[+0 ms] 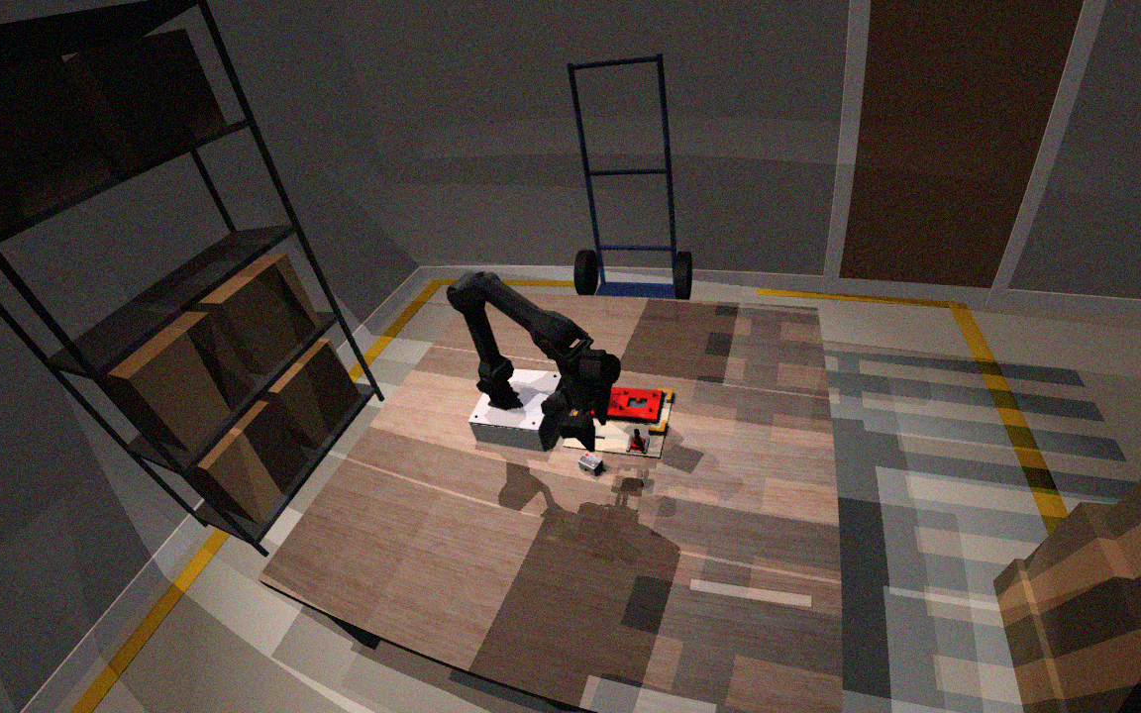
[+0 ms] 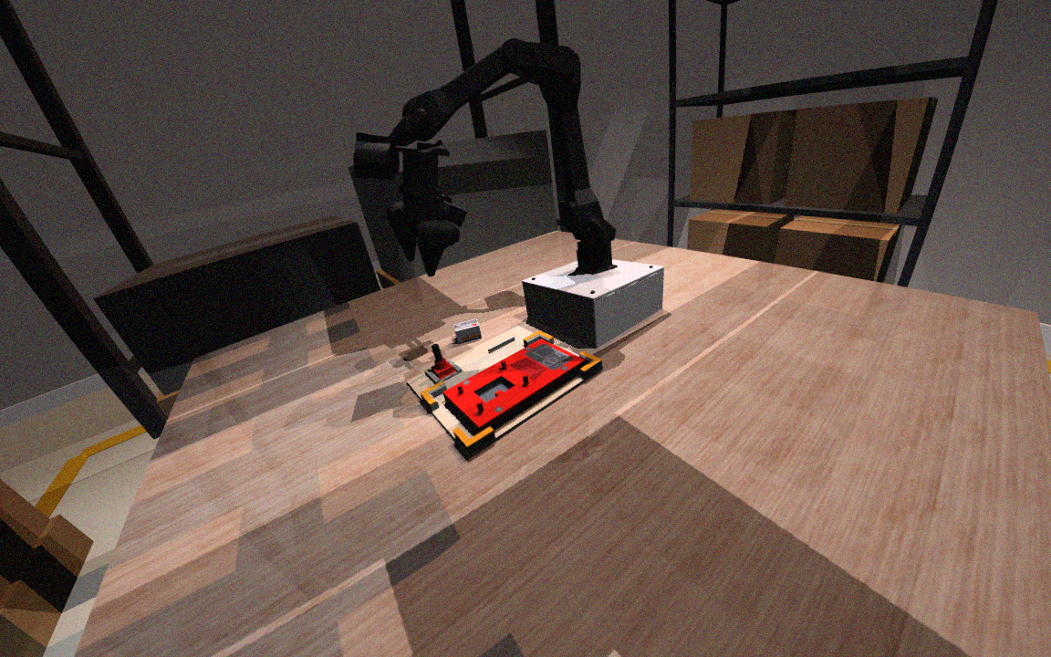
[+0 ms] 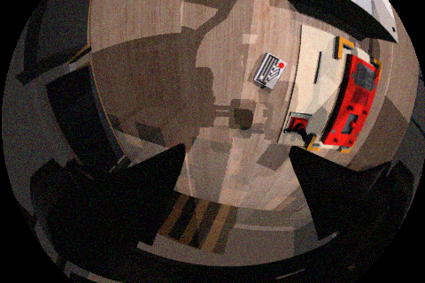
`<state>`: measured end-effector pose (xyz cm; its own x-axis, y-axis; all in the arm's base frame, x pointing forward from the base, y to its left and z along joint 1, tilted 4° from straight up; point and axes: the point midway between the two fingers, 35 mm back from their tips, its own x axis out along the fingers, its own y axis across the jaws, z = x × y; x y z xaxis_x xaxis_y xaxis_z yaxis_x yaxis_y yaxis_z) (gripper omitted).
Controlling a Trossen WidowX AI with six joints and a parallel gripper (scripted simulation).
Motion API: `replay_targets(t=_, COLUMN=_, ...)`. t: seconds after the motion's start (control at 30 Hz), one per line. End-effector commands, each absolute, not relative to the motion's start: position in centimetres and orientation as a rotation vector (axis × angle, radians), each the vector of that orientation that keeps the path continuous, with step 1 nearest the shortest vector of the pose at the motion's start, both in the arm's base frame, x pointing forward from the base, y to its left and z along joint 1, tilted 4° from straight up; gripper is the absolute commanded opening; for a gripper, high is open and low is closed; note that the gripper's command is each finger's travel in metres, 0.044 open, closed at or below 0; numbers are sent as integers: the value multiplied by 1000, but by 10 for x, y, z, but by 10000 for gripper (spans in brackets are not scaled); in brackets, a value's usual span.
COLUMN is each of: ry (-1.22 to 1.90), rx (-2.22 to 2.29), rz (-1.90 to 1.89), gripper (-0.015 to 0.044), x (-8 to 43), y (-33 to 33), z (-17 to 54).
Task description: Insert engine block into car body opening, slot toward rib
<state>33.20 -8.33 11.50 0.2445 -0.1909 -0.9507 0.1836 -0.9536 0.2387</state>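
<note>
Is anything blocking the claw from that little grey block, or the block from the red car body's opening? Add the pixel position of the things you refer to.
Nothing visible separates the open black gripper (image 2: 423,265) (image 3: 240,151) from the small grey block (image 1: 591,462) (image 2: 467,330) (image 3: 269,71). Toward the red car body (image 1: 637,404) (image 2: 513,382) (image 3: 352,102), a low dark strip (image 2: 502,344) (image 3: 318,67) may lie along the way.
</note>
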Motion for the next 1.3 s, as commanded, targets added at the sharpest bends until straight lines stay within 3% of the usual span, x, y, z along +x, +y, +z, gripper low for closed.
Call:
replay_targets(t=0.0, ry=-76, rx=2253, rz=-1932, gripper=440, x=317, y=-79, z=89)
replay_targets(t=0.33, ry=-295, rx=2285, rz=-2254, gripper=440, x=285, y=-67, z=49)
replay_targets(t=1.27, ry=-299, rx=2285, rz=-2260, gripper=440, x=287, y=-68, z=-3)
